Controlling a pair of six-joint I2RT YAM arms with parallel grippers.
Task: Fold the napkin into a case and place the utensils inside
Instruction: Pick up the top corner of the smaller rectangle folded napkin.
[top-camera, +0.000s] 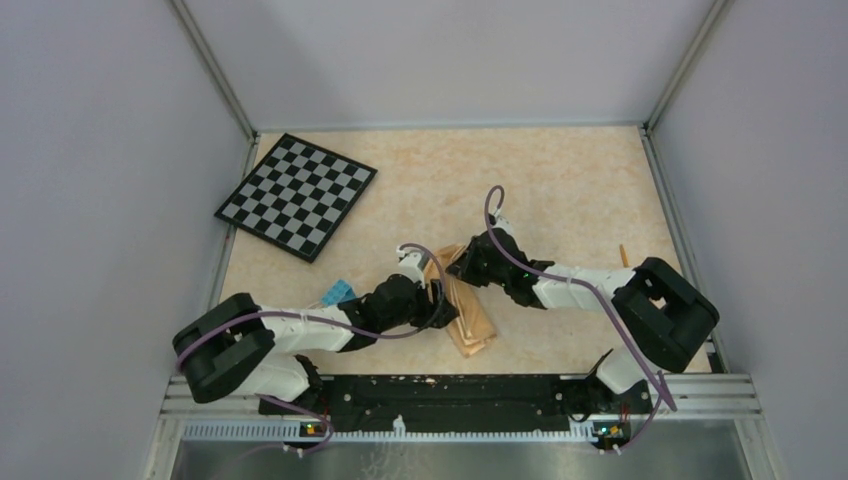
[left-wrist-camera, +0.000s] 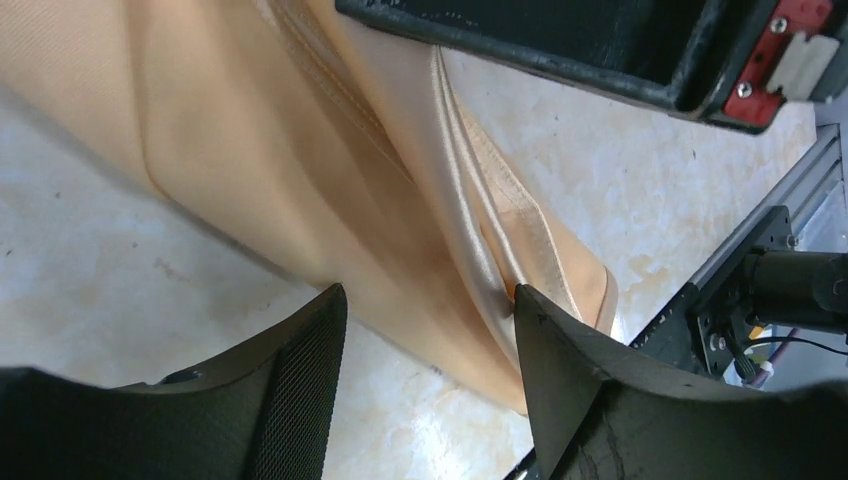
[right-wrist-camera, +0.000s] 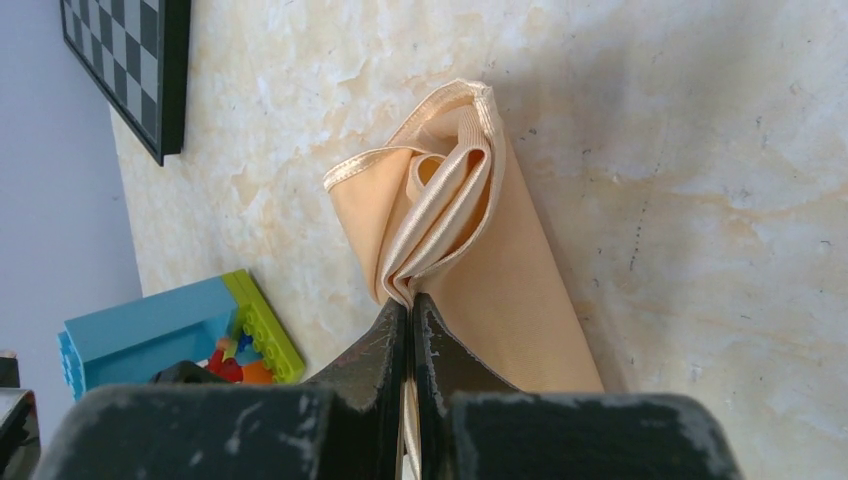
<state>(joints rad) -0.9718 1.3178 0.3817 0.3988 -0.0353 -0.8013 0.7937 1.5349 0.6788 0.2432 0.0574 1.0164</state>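
The peach-orange napkin (top-camera: 468, 315) lies folded as a narrow case near the table's front middle. My right gripper (right-wrist-camera: 411, 305) is shut on a glossy inner layer at the case's mouth (right-wrist-camera: 440, 200), which gapes open; in the top view this gripper (top-camera: 462, 270) is at the case's far end. My left gripper (left-wrist-camera: 430, 300) is open over the case (left-wrist-camera: 300, 180), its right fingertip (left-wrist-camera: 530, 310) touching the folded layers, where a small orange bit shows. In the top view the left gripper (top-camera: 436, 300) is at the case's left side. A slim orange utensil (top-camera: 623, 256) lies by the right arm.
A black-and-white checkerboard (top-camera: 296, 195) lies at the back left, also in the right wrist view (right-wrist-camera: 125, 60). Coloured toy bricks (top-camera: 338, 292) sit by the left arm, also in the right wrist view (right-wrist-camera: 170, 335). The metal rail (top-camera: 450, 390) runs along the near edge.
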